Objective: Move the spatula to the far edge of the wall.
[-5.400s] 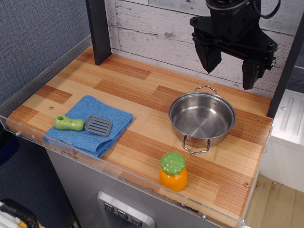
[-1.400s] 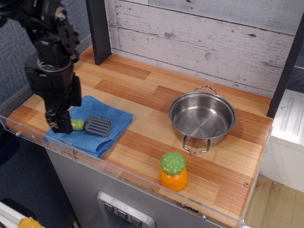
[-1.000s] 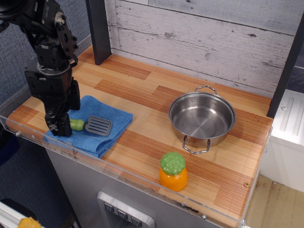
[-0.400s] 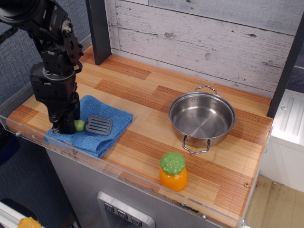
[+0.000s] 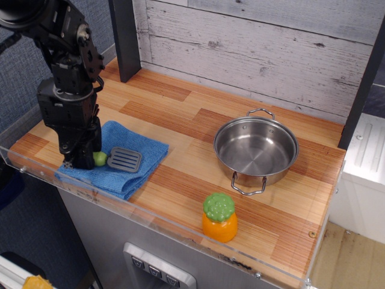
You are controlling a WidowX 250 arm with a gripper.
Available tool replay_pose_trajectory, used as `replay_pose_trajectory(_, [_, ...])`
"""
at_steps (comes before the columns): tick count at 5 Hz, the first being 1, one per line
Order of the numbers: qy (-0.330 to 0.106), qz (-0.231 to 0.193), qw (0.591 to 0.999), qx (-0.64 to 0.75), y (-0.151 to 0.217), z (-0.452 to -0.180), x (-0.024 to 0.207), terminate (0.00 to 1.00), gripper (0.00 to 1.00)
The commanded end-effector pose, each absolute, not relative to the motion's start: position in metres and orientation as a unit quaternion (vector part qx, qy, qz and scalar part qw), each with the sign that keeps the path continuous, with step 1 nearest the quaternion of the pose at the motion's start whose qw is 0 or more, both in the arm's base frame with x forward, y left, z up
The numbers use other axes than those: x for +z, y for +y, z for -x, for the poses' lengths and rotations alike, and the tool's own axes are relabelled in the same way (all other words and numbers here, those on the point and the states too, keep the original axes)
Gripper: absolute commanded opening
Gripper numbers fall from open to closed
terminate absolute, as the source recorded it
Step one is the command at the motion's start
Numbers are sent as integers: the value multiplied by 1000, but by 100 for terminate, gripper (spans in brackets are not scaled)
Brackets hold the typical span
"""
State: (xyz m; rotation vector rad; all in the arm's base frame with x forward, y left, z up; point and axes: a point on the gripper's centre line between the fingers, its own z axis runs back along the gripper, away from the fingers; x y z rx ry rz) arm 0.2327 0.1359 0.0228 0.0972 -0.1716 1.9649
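Observation:
The spatula (image 5: 124, 159) lies on a blue cloth (image 5: 144, 150) at the front left of the wooden counter, its dark slotted blade pointing right. Only the tip of its lime-green handle shows beside my gripper (image 5: 83, 158), which is low on the cloth with its fingers closed around the handle. The spatula still rests on the cloth. The whitewashed plank wall (image 5: 252, 48) runs along the far side of the counter, well away from the spatula.
A steel pot (image 5: 256, 149) with two handles stands right of centre. An orange-and-green round toy (image 5: 219, 218) stands near the front edge. A black post (image 5: 125, 36) stands at the back left, another (image 5: 364, 84) at the right. A blue-grey panel (image 5: 18, 90) lines the left side.
My gripper came from the back right above the pot to the cloth, lowered over the spatula's handle and closed on it. The spatula has hardly shifted.

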Motion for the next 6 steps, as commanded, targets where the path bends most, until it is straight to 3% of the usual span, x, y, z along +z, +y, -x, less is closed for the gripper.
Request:
replay_pose_trajectory(1, [-135, 5, 552, 823, 116, -256, 80, 0, 0])
replay_pose_trajectory(2, [-146, 18, 557, 817, 114, -262, 94, 0, 0])
replay_pose_trajectory(4, [-166, 47, 556, 813, 100, -318, 108, 0, 0])
replay_pose_trajectory(6, [-161, 37, 563, 810, 87, -353, 84, 0, 0])
